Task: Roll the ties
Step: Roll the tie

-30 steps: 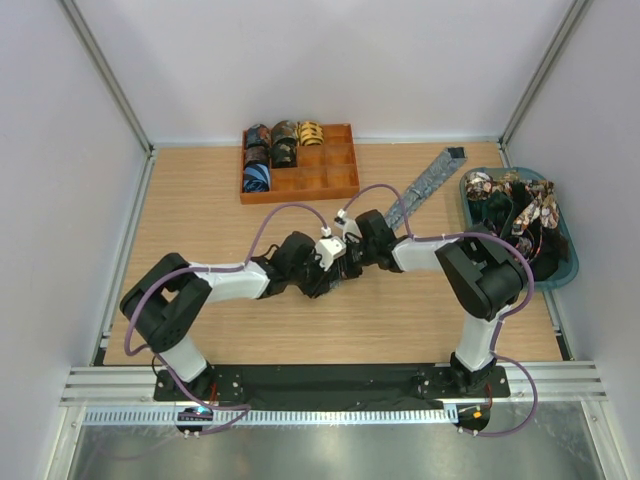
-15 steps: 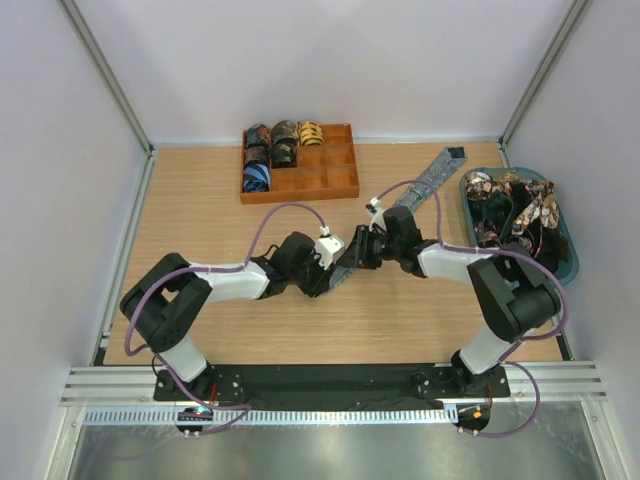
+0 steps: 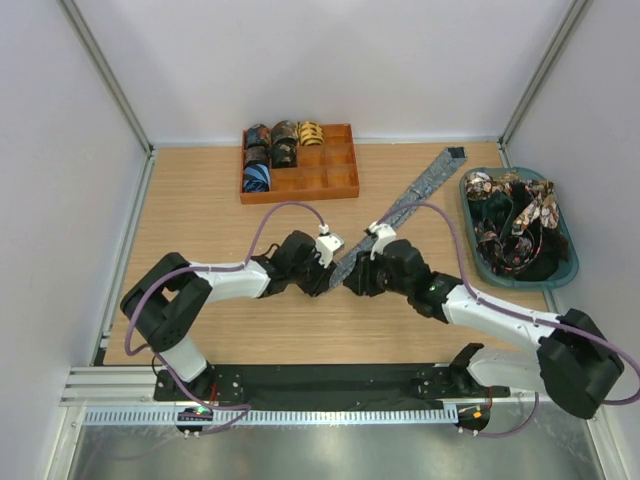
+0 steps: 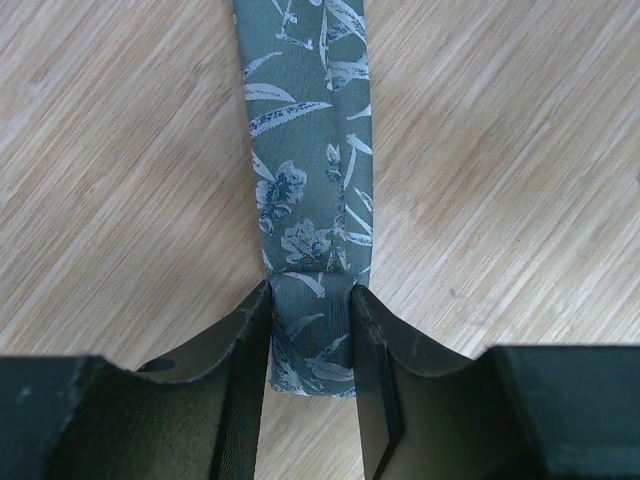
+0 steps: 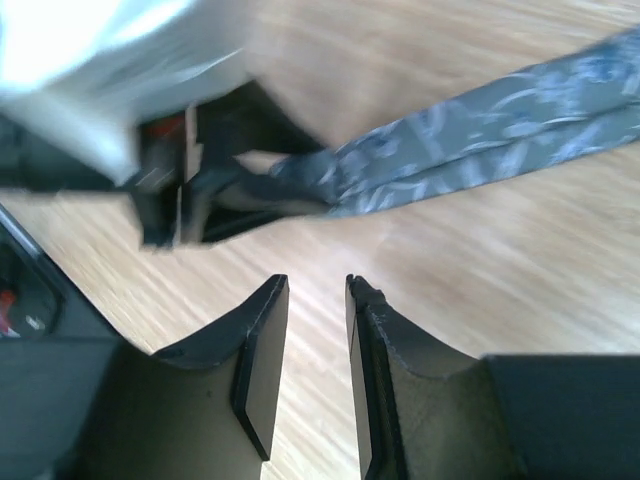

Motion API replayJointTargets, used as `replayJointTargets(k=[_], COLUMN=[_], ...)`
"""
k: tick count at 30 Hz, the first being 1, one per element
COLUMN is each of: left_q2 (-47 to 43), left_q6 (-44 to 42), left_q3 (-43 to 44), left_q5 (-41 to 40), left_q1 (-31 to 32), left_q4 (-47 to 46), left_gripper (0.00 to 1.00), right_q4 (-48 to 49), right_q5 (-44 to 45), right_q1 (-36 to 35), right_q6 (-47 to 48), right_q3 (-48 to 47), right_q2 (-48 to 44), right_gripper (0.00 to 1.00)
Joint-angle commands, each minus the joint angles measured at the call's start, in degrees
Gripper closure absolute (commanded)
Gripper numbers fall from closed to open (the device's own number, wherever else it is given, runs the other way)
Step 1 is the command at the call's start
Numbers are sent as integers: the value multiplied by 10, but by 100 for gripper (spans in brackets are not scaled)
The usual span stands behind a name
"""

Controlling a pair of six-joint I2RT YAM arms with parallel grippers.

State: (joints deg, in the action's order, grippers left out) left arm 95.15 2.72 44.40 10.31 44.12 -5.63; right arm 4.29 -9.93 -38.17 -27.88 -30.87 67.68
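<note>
A long grey-blue leaf-print tie [image 3: 425, 185] lies diagonally on the wooden table, from the back right down to the middle. My left gripper [image 3: 328, 272] is shut on its folded near end; the left wrist view shows the fold [image 4: 312, 340] pinched between the jaws [image 4: 312, 300] and the strip [image 4: 305, 150] running away. My right gripper [image 3: 352, 284] hovers just right of that end, jaws a narrow gap apart and empty [image 5: 317, 290] above bare wood. The tie [image 5: 480, 140] and the left gripper [image 5: 200, 190] show beyond it.
An orange compartment tray [image 3: 335, 192] at the back holds several rolled ties [image 3: 272, 150] in its left cells. A blue bin [image 3: 566, 262] at the right holds a heap of loose ties [image 3: 510, 205]. Purple cables loop over both arms.
My right arm has swung out to the right and risen; its gripper has drawn back from the tie beside the left gripper toward the right. The left gripper has kept its hold.
</note>
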Motion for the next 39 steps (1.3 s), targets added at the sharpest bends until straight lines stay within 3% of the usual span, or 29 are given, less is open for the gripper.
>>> replayJointTargets(k=[1,9,17,27,31,39], left_q2=[15,28,37,56,72,86], left_q6=[11,23,33,58,69,75], left_q3=[7,47,75,118,142,183], left_q5=[-20,-26,-29,-27,-27,-17], left_q1=[-3,-2,1,4,3,4], left_q4=[55,125,178,249,287,351], left_gripper=[62,61,60,60,60,61], right_q4=[-57,-46,-123,-344,-409,-447], right_q5=[191,373,546,681,694,711], right_q1=[-112,-352,-479,-483,-463,-429], right_q6=[76,166,274,284,282,286], right_q3=[-20,-44,-210,-476,-530,-569], right_q2=[-40,6,242,501,557,605], right_gripper=[62,60,55,47,44,41])
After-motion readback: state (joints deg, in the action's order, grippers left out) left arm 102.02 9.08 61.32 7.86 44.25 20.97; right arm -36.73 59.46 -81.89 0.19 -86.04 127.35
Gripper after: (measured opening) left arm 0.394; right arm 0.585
